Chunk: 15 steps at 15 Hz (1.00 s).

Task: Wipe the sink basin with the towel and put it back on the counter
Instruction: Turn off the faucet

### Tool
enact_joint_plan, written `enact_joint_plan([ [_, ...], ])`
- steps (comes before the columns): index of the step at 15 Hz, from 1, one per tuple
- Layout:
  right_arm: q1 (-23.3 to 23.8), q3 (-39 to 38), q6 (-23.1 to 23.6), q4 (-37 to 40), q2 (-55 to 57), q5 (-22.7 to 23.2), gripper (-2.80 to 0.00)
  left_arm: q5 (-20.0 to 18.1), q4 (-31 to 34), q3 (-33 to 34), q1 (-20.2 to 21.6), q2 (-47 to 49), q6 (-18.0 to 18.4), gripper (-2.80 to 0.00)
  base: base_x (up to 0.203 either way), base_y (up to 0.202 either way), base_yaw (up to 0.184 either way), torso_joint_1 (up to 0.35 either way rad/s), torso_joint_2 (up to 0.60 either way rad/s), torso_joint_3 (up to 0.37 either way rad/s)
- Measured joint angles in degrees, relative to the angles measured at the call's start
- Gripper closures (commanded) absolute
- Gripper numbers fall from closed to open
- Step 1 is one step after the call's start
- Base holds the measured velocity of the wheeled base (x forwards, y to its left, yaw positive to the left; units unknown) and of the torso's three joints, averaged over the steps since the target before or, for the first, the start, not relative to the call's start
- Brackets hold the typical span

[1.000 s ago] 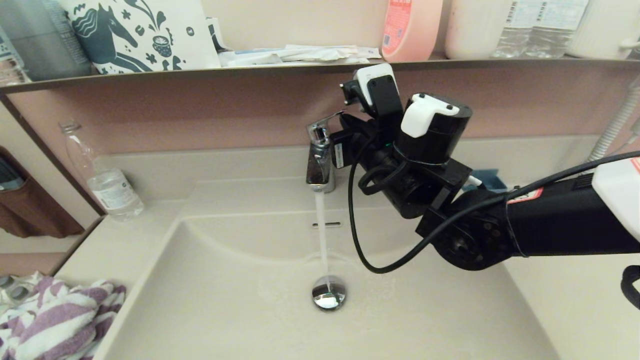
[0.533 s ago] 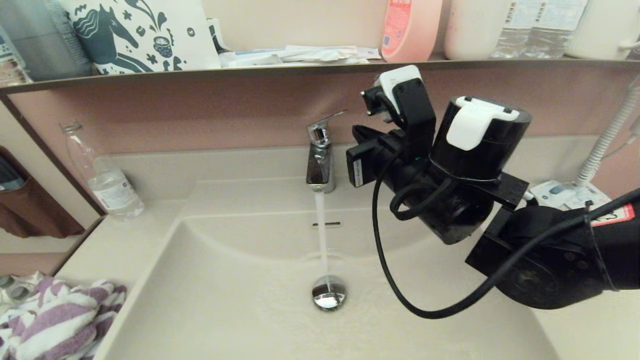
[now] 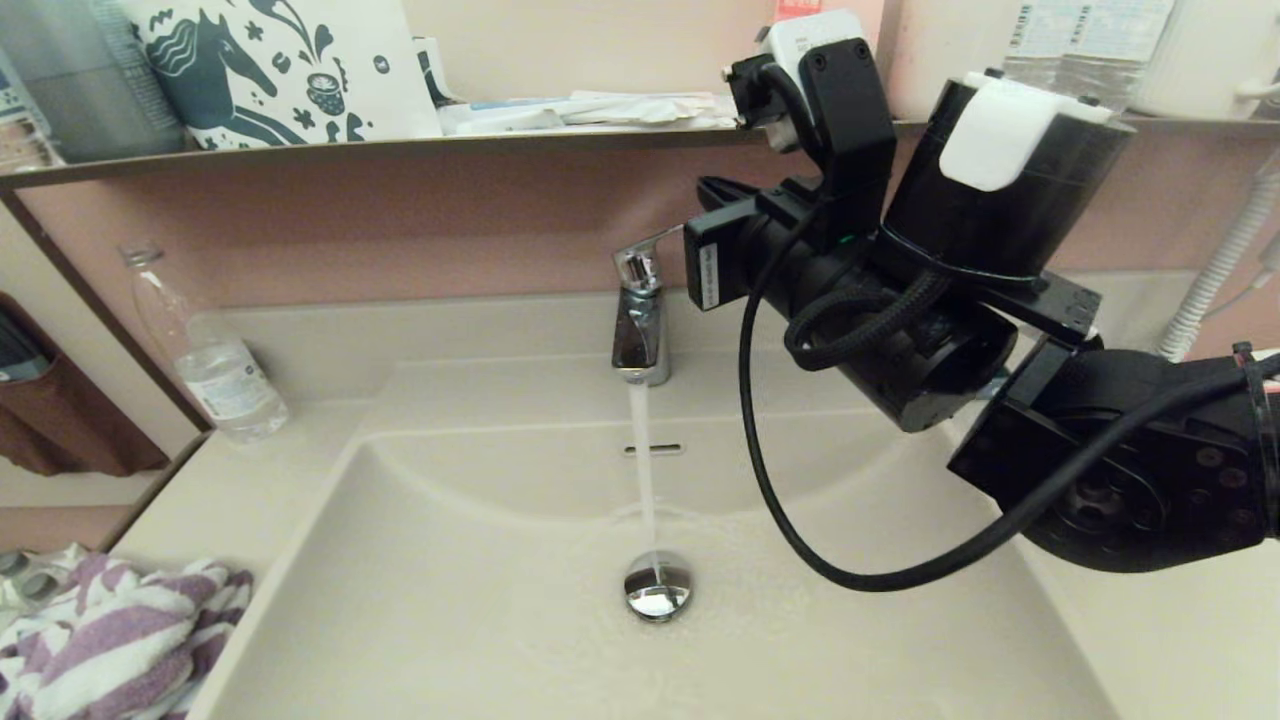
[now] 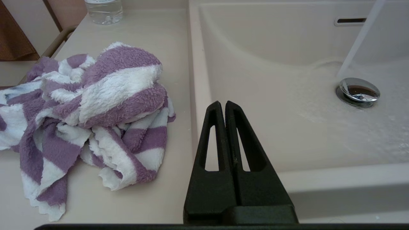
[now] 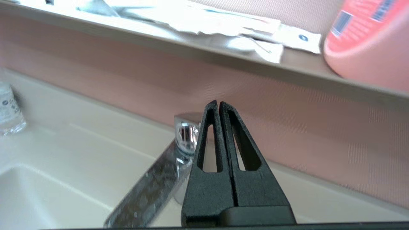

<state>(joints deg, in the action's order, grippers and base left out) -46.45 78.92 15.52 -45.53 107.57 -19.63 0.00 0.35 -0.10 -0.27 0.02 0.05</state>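
Note:
The purple-and-white striped towel (image 3: 120, 640) (image 4: 96, 105) lies bunched on the counter (image 3: 240, 470) left of the sink basin (image 3: 450, 600). Water runs from the chrome tap (image 3: 638, 320) (image 5: 185, 134) onto the drain plug (image 3: 657, 590) (image 4: 358, 91). My right gripper (image 3: 712, 190) (image 5: 219, 103) is shut and empty, in the air just right of the tap's raised lever and above it. My left gripper (image 4: 222, 103) is shut and empty, low over the basin's front-left rim beside the towel. It is outside the head view.
A clear water bottle (image 3: 215, 375) stands at the counter's back left. The dark-edged shelf (image 3: 400, 148) above carries a printed bag, papers and a pink bottle (image 5: 367, 41). A white hose (image 3: 1215, 270) hangs at the right. An overflow slot (image 3: 652, 449) sits below the tap.
My right arm has pulled back from the tap, to the right and upward, its gripper still shut. The water keeps running. The towel has not moved.

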Motion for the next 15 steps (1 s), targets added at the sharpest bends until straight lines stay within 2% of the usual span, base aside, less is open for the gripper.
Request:
enact_joint_plan([
  [8, 1.00, 17.28, 0.19, 13.04, 8.55, -0.11, 0.00, 0.00, -0.02, 0.00, 0.00, 0.00, 0.00, 0.00, 0.000, 0.000, 0.000, 0.000, 0.00, 0.000],
  [15, 2.51, 19.77, 1.01, 14.69, 11.58, -0.11, 0.00, 0.00, -0.02, 0.01, 0.00, 0.00, 0.00, 0.00, 0.000, 0.000, 0.000, 0.000, 0.00, 0.000],
])
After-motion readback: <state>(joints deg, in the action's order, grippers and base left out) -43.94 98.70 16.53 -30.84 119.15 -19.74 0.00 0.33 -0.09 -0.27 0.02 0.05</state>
